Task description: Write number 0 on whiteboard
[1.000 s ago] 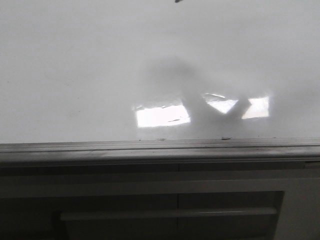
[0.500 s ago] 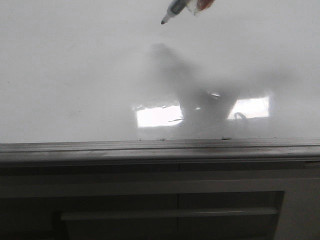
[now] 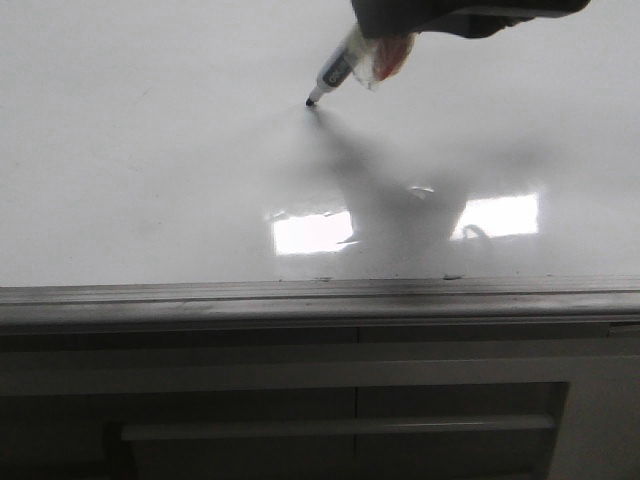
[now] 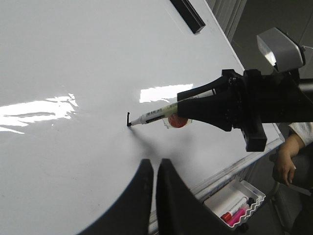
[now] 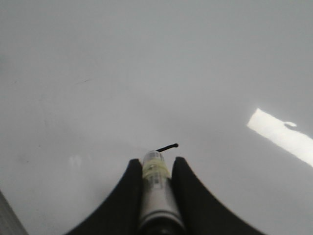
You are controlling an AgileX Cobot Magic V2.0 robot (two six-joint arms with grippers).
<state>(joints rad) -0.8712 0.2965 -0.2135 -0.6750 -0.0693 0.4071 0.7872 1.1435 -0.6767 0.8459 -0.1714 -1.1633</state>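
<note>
The whiteboard (image 3: 150, 150) fills the front view, glossy white with a grey rail (image 3: 320, 295) along its near edge. My right gripper (image 5: 156, 164) is shut on a white black-tipped marker (image 3: 345, 65), whose tip touches the board. It also shows in the left wrist view (image 4: 154, 116) and the right wrist view (image 5: 156, 191). Only a short black stroke (image 5: 167, 147) of the number 0 shows at the tip; the left wrist view (image 4: 128, 119) shows it too. My left gripper (image 4: 153, 166) is shut and empty, near the board's edge, apart from the marker.
A dark grey panelled cabinet front (image 3: 320, 410) lies below the rail. A white tray (image 4: 237, 203) with red and pink markers sits beside the board's edge. A person's hand (image 4: 286, 164) is at the right. A black eraser bar (image 4: 188, 14) lies at the board's far side.
The right gripper with the marker has come down into the front view from the top. The tip moved down and left and now touches the board.
</note>
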